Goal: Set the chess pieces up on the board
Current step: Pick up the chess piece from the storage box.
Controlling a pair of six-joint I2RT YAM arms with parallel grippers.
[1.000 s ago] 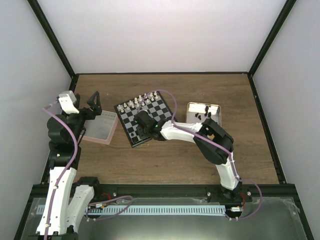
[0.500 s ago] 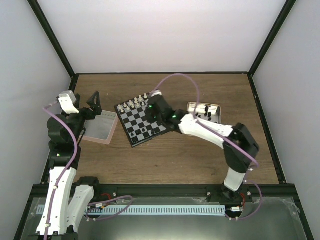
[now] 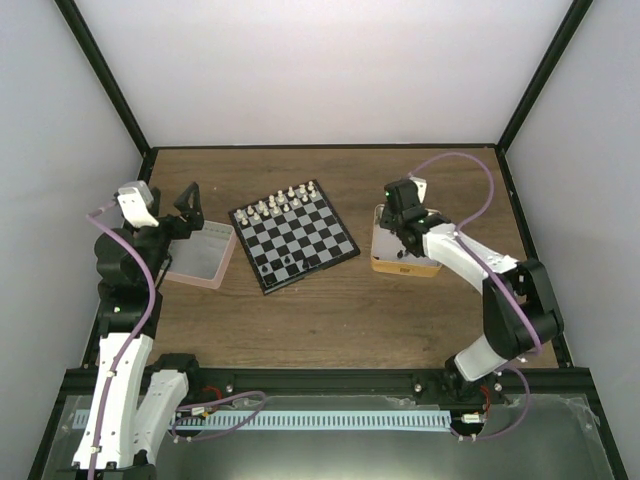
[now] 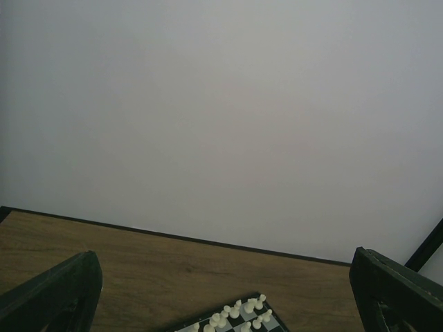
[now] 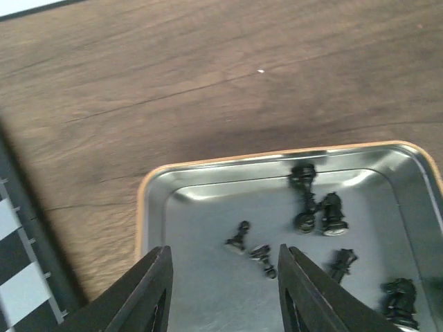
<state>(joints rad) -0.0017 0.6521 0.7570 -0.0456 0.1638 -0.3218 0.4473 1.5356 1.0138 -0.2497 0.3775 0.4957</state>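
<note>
The board [image 3: 300, 238] lies left of centre on the table. White chess pieces [image 3: 285, 203] line its far edge, and they show small in the left wrist view [image 4: 239, 318]. A few black pieces [image 3: 277, 265] stand near its front edge. More black chess pieces [image 5: 318, 207] lie tipped over in a metal tin [image 5: 149, 207]. My right gripper [image 5: 225, 273] hovers open over the tin's left half, with two small black pieces [image 5: 250, 245] just ahead of its fingers [image 5: 158, 290] and nothing held. My left gripper [image 4: 223, 257] is raised and wide open, holding nothing.
A pink tray [image 3: 200, 258] sits left of the board, under my left gripper [image 3: 186, 204]. The metal tin [image 3: 405, 268] stands right of the board, below my right gripper [image 3: 402, 232]. A strip of the board's edge [image 5: 17, 256] shows left of the tin. Walls close the table in.
My right arm swung from the board's front rightward to above the tin, and its jaws widened. Black pieces stand where it left the board. The left arm has not moved.
</note>
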